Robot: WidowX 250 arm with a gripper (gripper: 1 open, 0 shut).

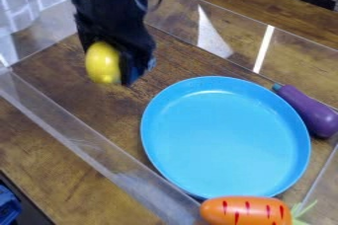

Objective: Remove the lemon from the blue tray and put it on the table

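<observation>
A small bright yellow lemon [102, 63] hangs between the black fingers of my gripper [111, 61], which is shut on it. It hovers just above the dark wood-grain table [73, 101], to the left of the blue tray [227, 136] and apart from its rim. The tray is a wide round light-blue plate with nothing lying in it. The black arm rises from the gripper to the top of the picture. The frame is a little blurred around the hand.
A purple eggplant [311, 112] lies against the tray's right rim. An orange carrot [246, 211] lies at its near edge. Clear acrylic walls [79, 160] run along the table's near-left side and the far side.
</observation>
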